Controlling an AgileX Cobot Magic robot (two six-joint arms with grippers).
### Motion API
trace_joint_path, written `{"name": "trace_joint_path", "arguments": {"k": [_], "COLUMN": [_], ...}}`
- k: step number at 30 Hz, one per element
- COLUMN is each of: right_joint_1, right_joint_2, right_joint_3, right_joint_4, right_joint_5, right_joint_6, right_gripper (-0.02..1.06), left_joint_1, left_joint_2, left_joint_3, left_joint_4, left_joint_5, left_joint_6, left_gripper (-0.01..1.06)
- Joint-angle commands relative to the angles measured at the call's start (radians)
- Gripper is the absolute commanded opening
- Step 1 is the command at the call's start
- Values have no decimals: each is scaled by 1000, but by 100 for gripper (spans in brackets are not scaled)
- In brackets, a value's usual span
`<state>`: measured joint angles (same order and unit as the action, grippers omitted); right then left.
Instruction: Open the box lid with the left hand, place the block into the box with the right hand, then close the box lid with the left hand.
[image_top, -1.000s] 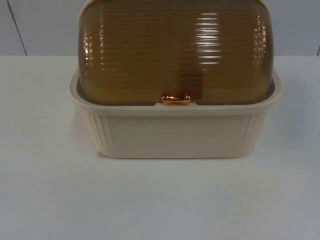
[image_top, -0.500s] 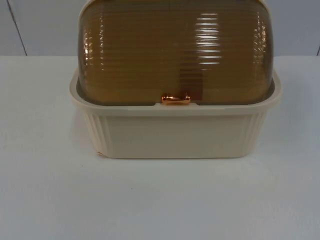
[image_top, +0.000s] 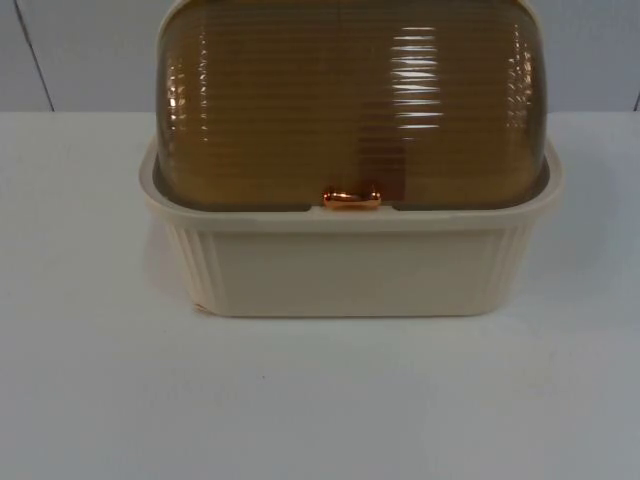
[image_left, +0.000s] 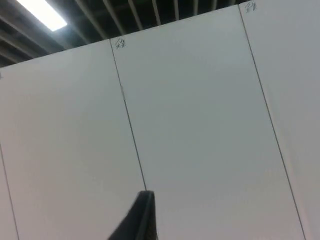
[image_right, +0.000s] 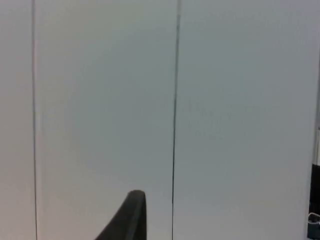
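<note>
A cream box (image_top: 350, 270) with ribbed corners stands on the white table, in the middle of the top view. Its amber, see-through ribbed dome lid (image_top: 350, 100) is down on the base. A small copper handle (image_top: 351, 199) sits at the middle of the lid's front edge. My left gripper (image_left: 142, 220) is raised and faces the grey partition wall, away from the box. My right gripper (image_right: 131, 215) is likewise raised toward the wall panels. Both arms are moving.
White table top (image_top: 320, 400) stretches in front of the box and to both of its sides. The grey partition wall (image_top: 80, 50) stands behind the box. A ceiling light (image_left: 42, 12) shines above the wall panels.
</note>
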<state>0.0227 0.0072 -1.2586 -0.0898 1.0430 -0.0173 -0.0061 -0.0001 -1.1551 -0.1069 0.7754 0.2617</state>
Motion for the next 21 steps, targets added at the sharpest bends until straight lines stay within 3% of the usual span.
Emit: {"name": "trace_joint_path", "arguments": {"k": [1, 6, 8, 15, 21], "right_joint_1": [1, 1, 1, 1, 1], "right_joint_2": [-7, -7, -7, -7, -7], "right_joint_3": [-6, -2, 17, 120, 273], "right_joint_4": [-20, -22, -40, -42, -43], "right_joint_5": [9, 34, 34, 36, 125], "right_joint_6": [25, 24, 27, 86, 100], "right_gripper": [105, 105, 105, 105, 105], "left_joint_1": [-5, -5, -5, -5, -5], "left_joint_2": [0, 0, 0, 0, 0], "left_joint_3": [-7, 1, 32, 155, 225], "left_joint_4": [-6, 48, 69, 65, 65], "left_joint_5": [3, 131, 157, 176, 269], "left_joint_6": [-8, -40, -114, -175, -208], "left_gripper": [105, 105, 105, 105, 105]}}
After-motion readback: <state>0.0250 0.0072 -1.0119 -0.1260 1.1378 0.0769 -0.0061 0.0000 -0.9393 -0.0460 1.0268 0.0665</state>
